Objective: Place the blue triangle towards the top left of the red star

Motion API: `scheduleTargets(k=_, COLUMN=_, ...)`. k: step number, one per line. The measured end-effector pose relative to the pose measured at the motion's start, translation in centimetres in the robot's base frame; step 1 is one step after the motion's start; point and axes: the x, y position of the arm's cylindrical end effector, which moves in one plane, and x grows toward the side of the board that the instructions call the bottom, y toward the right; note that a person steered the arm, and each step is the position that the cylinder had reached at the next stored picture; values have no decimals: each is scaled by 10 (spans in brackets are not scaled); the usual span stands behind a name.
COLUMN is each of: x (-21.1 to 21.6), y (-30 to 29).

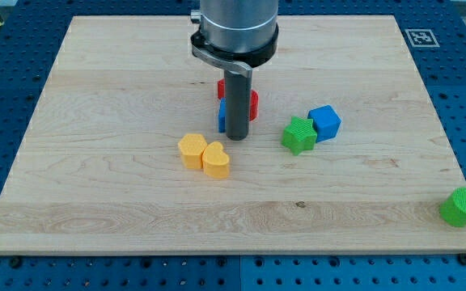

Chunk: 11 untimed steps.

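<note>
My tip [236, 137] stands on the board near its middle. Directly behind the rod, a small blue block [222, 116] shows only as a sliver at the rod's left; its shape cannot be made out. A red block [253, 103], also mostly hidden by the rod, sits just above and behind it, with red showing on both sides of the rod. The two blocks appear to touch. The tip is just below and in front of both.
A yellow hexagon [191, 150] and a yellow heart [215, 159] touch each other, left and below the tip. A green star [298, 134] touches a blue cube [325, 122] at right. A green cylinder [462, 206] sits at the board's lower right corner.
</note>
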Motion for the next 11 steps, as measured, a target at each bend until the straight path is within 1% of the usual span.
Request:
scheduleTargets(k=1, x=-13, y=-25)
scheduleTargets(k=2, x=-25, y=-38)
scheduleTargets(k=3, x=-22, y=-35)
scheduleTargets(k=4, x=-6, y=-24)
scheduleTargets(k=5, x=-28, y=-10)
scheduleTargets(k=6, x=-37, y=-25)
scheduleTargets(k=7, x=-61, y=-57)
scheduleTargets(k=8, x=-103, y=-61)
scheduleTargets(k=9, x=-102, y=-62)
scheduleTargets(k=10, x=-63, y=-68)
scheduleTargets(k=11, x=-35, y=-52)
